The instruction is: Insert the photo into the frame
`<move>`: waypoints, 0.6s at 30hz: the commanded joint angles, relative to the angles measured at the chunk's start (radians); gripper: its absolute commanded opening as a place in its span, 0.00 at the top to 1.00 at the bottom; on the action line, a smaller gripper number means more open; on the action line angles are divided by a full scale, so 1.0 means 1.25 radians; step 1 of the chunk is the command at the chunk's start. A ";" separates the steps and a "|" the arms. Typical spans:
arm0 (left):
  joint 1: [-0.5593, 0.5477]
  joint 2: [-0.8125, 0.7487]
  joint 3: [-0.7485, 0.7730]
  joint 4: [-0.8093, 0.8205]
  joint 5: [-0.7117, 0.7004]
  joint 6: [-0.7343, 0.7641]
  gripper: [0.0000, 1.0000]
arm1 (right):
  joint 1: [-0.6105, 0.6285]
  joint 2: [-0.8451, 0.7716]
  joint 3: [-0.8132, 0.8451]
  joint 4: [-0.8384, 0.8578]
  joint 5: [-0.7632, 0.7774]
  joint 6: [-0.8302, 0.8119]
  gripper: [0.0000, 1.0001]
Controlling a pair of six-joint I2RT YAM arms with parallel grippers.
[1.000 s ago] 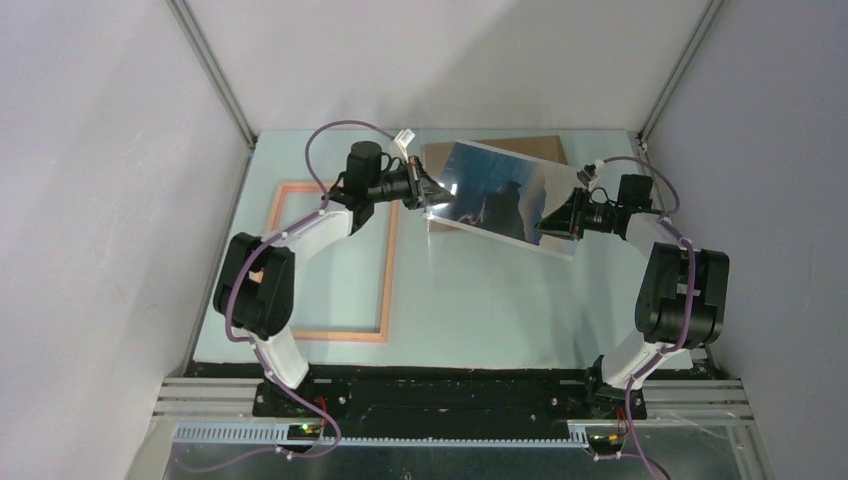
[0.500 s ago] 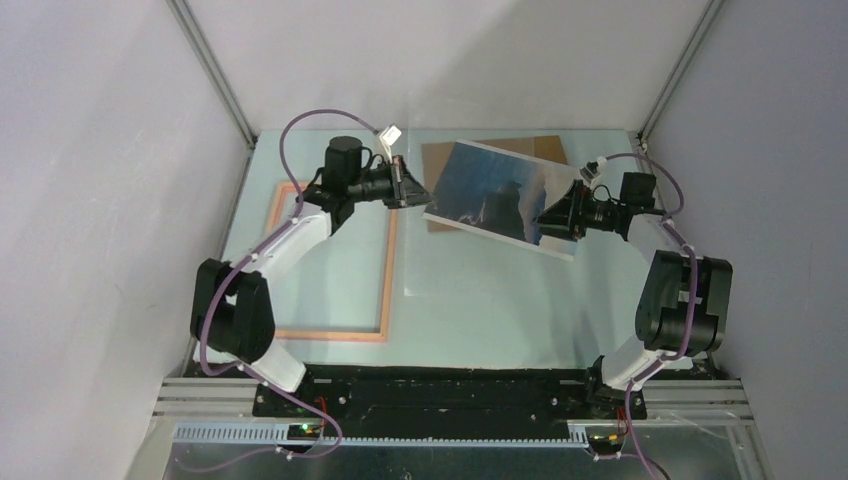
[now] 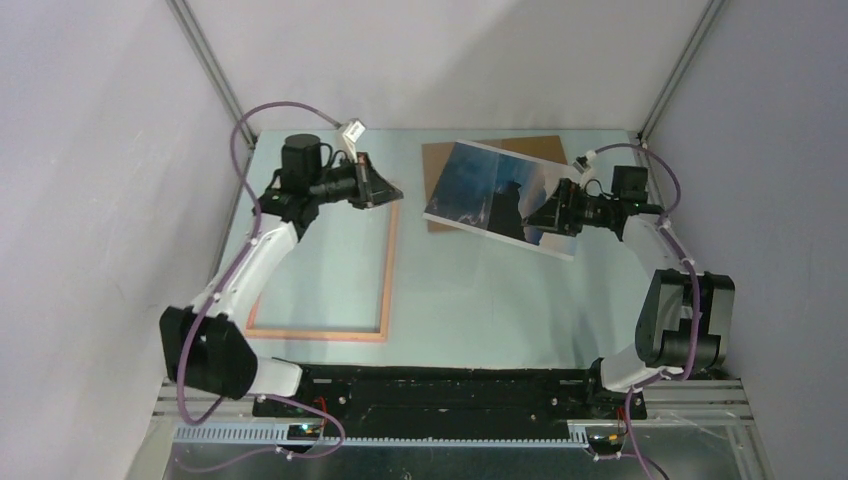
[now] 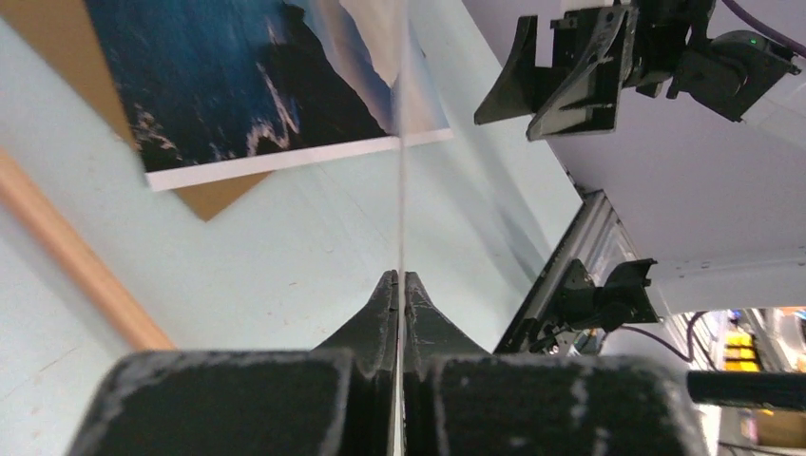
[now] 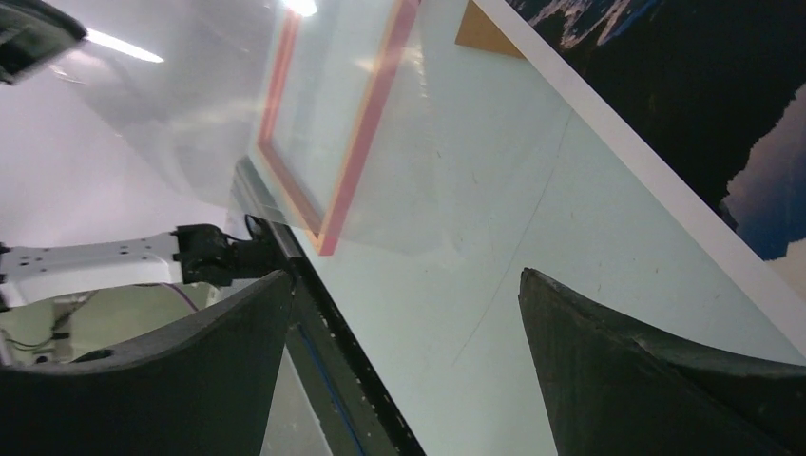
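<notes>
The photo (image 3: 490, 195), a blue seascape with dark cliffs, lies flat at the back right, partly over a brown backing board (image 3: 545, 148). The salmon frame (image 3: 388, 270) lies flat on the left. My left gripper (image 3: 398, 190) hovers over the frame's far right corner, shut on a thin clear sheet that shows edge-on (image 4: 401, 171) between the left gripper's (image 4: 399, 280) tips. The clear sheet (image 5: 219, 114) hangs in front of the frame (image 5: 366, 123) in the right wrist view. My right gripper (image 3: 532, 215) stands open at the photo's right end, with nothing between its fingers (image 5: 404, 280).
Grey walls with metal corner posts (image 3: 215, 75) close in the pale green table (image 3: 480, 300). A black rail (image 3: 450, 385) carrying both arm bases runs along the near edge. The brown backing board (image 4: 57, 38) sticks out from under the photo (image 4: 238, 76).
My right gripper has opened and let go of the clear sheet. My left arm has swung left toward the frame, carrying the sheet away from the photo.
</notes>
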 commanded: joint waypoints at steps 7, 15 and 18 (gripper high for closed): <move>0.099 -0.235 -0.002 -0.156 -0.079 0.170 1.00 | 0.189 -0.013 0.108 -0.017 0.233 -0.047 0.08; 0.145 -0.364 0.013 -0.285 -0.229 0.249 1.00 | 0.336 0.048 0.166 0.038 0.338 -0.026 0.09; 0.158 -0.405 0.018 -0.310 -0.272 0.259 1.00 | 0.405 0.099 0.214 0.031 0.392 -0.014 0.11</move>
